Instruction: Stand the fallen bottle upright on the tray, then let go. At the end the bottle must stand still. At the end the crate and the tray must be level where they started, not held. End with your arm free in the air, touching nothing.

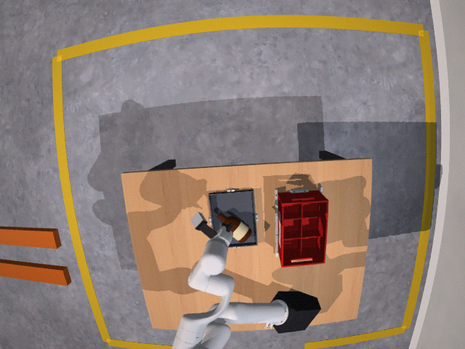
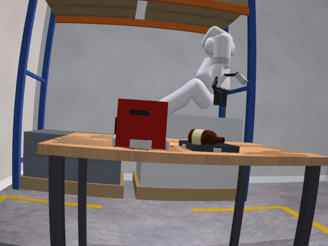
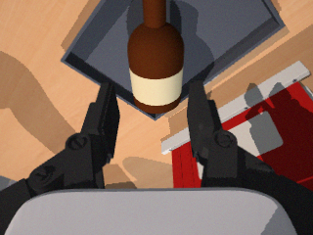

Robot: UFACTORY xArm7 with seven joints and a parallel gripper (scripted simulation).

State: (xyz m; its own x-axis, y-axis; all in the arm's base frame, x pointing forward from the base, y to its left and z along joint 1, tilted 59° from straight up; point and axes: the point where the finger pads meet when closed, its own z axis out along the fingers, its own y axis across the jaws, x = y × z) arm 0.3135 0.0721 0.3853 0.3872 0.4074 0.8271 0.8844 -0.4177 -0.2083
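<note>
Crate (image 1: pixel 302 233) stands beside tray (image 1: pixel 248 203), bottle (image 1: pixel 235 227) lying.

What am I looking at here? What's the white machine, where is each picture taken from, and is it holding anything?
The white machine is a robot arm with a black two-fingered gripper. One picture looks straight down from above, one looks from the side across the wooden table, and one is from a camera on the arm's wrist. On the table are a red crate and a dark tray with a brown bottle lying on its side in it. The gripper hangs above the bottle, fingers partly apart, holding nothing.
</note>
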